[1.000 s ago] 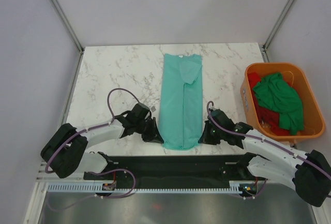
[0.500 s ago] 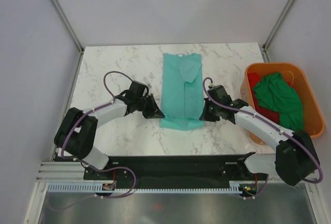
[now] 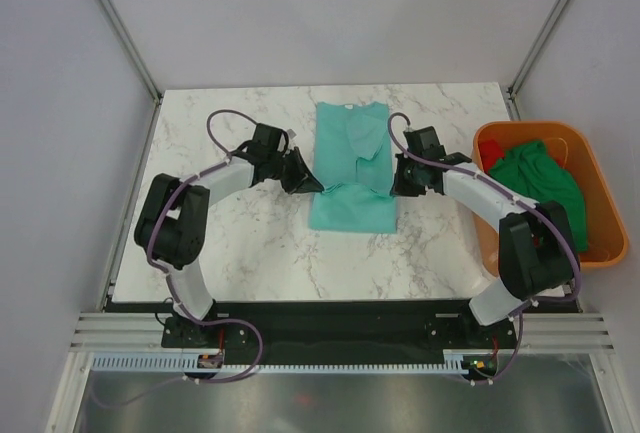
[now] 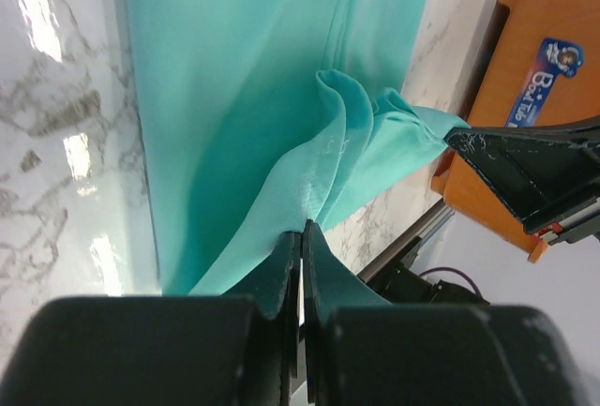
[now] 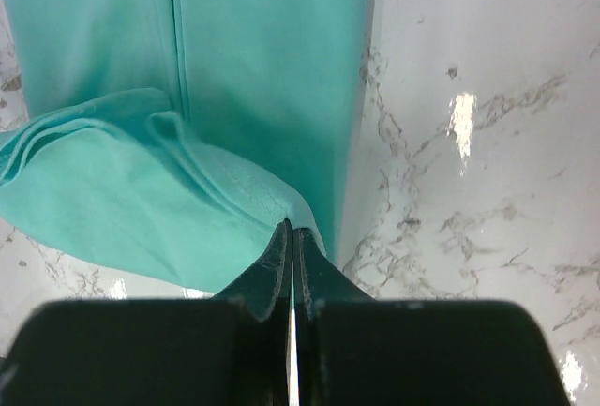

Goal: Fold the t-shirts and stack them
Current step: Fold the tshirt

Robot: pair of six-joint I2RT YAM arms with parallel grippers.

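Observation:
A teal t-shirt (image 3: 350,153) lies as a long narrow strip on the marble table (image 3: 220,243), its near end lifted and carried back over itself. My left gripper (image 3: 312,186) is shut on its left near corner, seen pinched in the left wrist view (image 4: 302,228). My right gripper (image 3: 395,189) is shut on the right near corner, seen in the right wrist view (image 5: 292,228). The cloth (image 4: 244,97) hangs in folds between the two grippers. A dark green t-shirt (image 3: 535,188) and a red t-shirt (image 3: 492,153) lie in the orange tub (image 3: 600,253).
The orange tub stands at the table's right edge, close to my right arm. Metal frame posts (image 3: 115,23) rise at the back corners. The black base rail (image 3: 330,318) runs along the near edge.
Both grippers have moved away from the near edge toward the back, drawing the teal shirt's near end up and over its middle. The strip on the table now looks shorter.

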